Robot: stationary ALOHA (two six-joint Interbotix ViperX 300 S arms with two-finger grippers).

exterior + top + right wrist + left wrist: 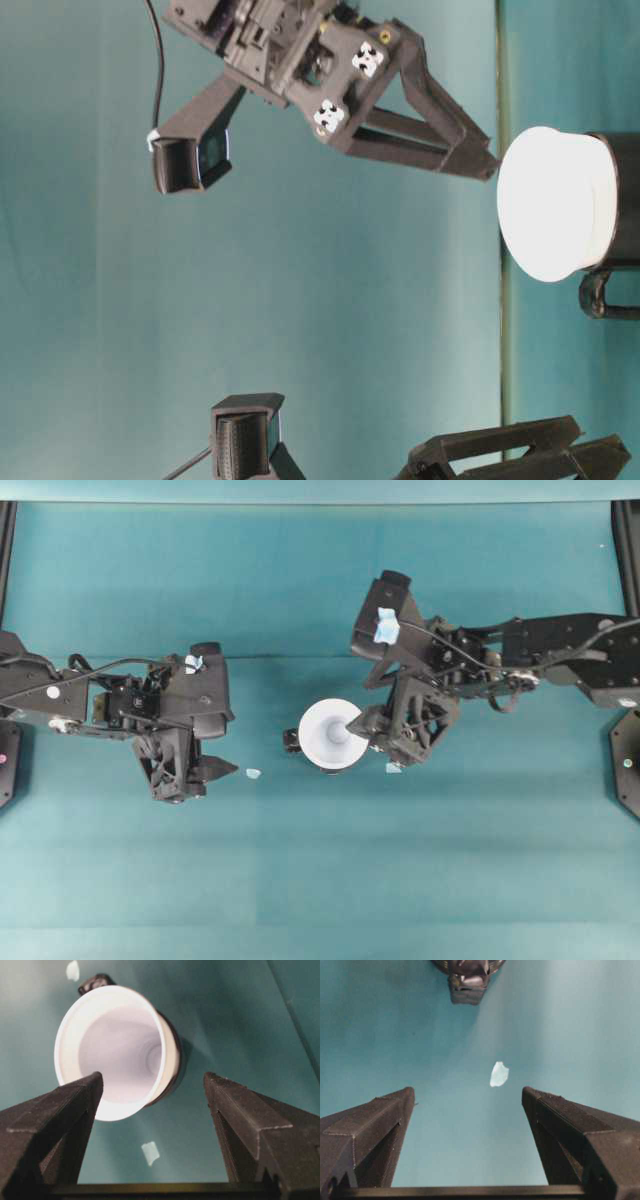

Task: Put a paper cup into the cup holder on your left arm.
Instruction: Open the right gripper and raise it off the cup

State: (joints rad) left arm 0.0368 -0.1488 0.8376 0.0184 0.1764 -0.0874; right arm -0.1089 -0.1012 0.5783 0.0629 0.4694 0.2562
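The white paper cup stands upright inside the black cup holder, whose lug pokes out at its left. In the right wrist view the cup fills the holder. My right gripper is open and empty just right of the cup, one fingertip over its rim. In the table-level view its fingers end beside the cup. My left gripper is open and empty, well left of the holder, with only table between its jaws.
A pale tape scrap lies ahead of the left gripper. Another scrap lies under the right gripper. Both arms' black links stretch in from the left and right table edges.
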